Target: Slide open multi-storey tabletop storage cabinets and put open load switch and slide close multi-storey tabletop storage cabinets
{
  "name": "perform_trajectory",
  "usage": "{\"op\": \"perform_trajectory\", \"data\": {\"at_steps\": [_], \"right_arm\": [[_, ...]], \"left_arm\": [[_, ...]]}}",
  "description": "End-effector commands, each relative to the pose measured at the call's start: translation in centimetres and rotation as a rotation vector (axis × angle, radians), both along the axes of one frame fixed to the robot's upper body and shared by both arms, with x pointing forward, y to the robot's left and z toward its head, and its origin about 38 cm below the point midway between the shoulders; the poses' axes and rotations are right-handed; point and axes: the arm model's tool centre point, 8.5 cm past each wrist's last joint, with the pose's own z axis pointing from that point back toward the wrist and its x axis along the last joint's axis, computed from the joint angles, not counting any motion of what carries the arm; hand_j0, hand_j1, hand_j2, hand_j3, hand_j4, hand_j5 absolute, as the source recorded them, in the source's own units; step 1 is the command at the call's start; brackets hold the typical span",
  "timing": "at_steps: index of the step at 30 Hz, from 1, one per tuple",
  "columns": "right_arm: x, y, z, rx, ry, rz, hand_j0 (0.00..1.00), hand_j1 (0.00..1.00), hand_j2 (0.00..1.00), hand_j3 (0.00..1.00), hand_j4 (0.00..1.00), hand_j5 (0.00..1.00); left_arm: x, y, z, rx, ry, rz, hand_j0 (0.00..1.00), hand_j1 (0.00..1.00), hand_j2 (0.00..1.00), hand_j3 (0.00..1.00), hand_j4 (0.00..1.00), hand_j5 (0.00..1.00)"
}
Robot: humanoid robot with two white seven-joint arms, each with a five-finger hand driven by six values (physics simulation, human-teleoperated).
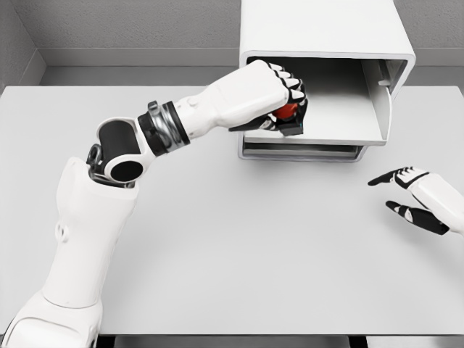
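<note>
Left hand, fingers curled around the red switch, holds it above the open drawer of the cabinet; early release near the front lip risks a fall onto the desk; right hand rests spread.

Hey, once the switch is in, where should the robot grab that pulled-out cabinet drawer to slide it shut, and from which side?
Best bet is the drawer's front lip, approached from the table side facing the robot and pushed straight back into the cabinet. That long flat edge sticks out past the housing. The right hand is open and free; the left hand holds the red switch over the drawer.
</note>
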Motion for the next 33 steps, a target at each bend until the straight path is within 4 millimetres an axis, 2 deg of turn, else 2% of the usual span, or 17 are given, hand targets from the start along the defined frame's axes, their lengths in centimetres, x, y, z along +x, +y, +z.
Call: {"op": "perform_trajectory", "data": {"at_steps": [1, 6, 11, 13, 24, 33], "right_arm": [[0.0, 0.0, 0.1, 0.007, -0.002, 0.0, 0.66, 0.66, 0.66, 0.66, 0.66, 0.66], [0.0, 0.0, 0.1, 0.007, -0.002, 0.0, 0.66, 0.66, 0.66, 0.66, 0.66, 0.66], [0.0, 0.0, 0.1, 0.007, -0.002, 0.0, 0.66, 0.66, 0.66, 0.66, 0.66, 0.66], [0.0, 0.1, 0.1, 0.007, 0.0, 0.003, 0.66, 0.66, 0.66, 0.66, 0.66, 0.66], [0.0, 0.4, -0.3, 0.017, 0.006, 0.005, 0.66, 0.66, 0.66, 0.66, 0.66, 0.66], [0.0, 0.5, -0.3, 0.019, 0.005, 0.006, 0.66, 0.66, 0.66, 0.66, 0.66, 0.66]], "left_arm": [[0.0, 0.0, 0.1, -0.006, 0.002, -0.001, 0.34, 0.34, 0.34, 0.34, 0.34, 0.34], [0.3, -0.1, 0.4, 0.017, -0.017, 0.015, 0.34, 0.34, 0.34, 0.34, 0.34, 0.34], [1.4, -0.1, 0.0, 0.036, 0.004, 0.027, 0.34, 0.34, 0.34, 0.34, 0.34, 0.34], [1.5, -0.6, 0.0, 0.05, 0.006, 0.014, 0.34, 0.34, 0.34, 0.34, 0.34, 0.34], [1.6, -0.9, 0.1, 0.066, -0.004, 0.014, 0.34, 0.34, 0.34, 0.34, 0.34, 0.34], [2.1, -0.8, -0.6, 0.073, 0.022, 0.022, 0.34, 0.34, 0.34, 0.34, 0.34, 0.34]]}}
